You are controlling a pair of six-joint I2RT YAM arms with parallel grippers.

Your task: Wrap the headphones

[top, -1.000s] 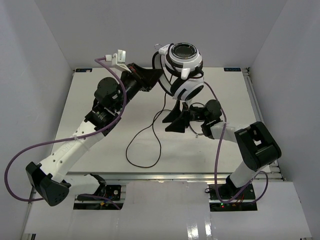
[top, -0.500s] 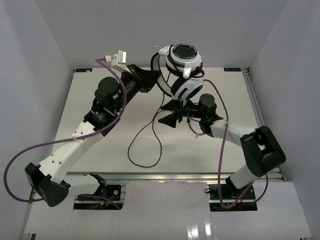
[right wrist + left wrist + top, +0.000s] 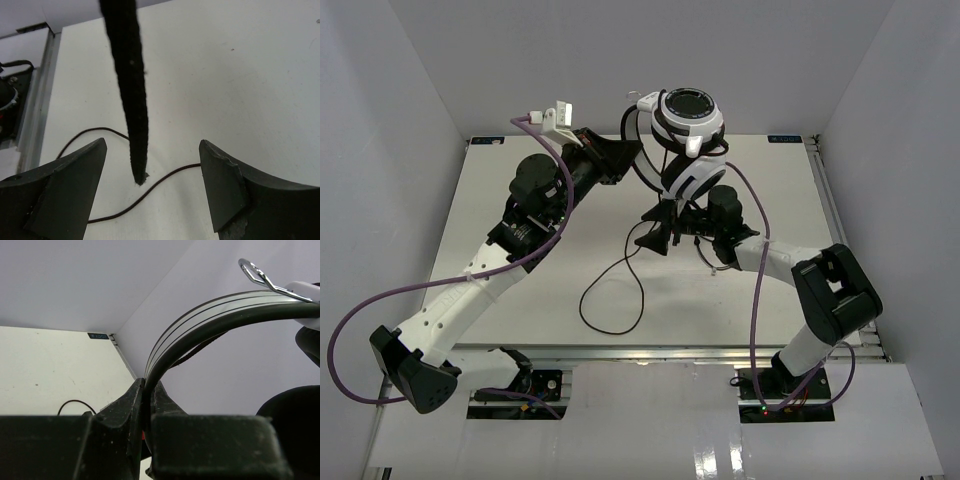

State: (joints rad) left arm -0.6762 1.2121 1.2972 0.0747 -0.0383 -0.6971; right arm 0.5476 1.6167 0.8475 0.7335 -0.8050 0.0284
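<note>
The headphones (image 3: 690, 120) hang in the air above the back of the table, one black-faced earcup on top and a white earcup (image 3: 696, 180) below. My left gripper (image 3: 628, 152) is shut on the white headband (image 3: 210, 315), which its fingers (image 3: 125, 405) pinch. The thin black cord (image 3: 610, 300) drops from the headphones and loops on the table; it also shows in the right wrist view (image 3: 165, 180). My right gripper (image 3: 642, 232) is open just under the lower earcup. A black fuzzy strap (image 3: 131, 100) hangs between its fingers (image 3: 220, 185), touching neither.
The white table (image 3: 500, 200) has raised metal edges, with a rail on the right (image 3: 830, 210). White walls close in the back and sides. Purple robot cables (image 3: 360, 330) trail along both arms.
My right gripper has moved left and back and a little down, still under the lower earcup, staying open. The cord loop on the table has shifted slightly. The left arm and headphones have hardly moved.
</note>
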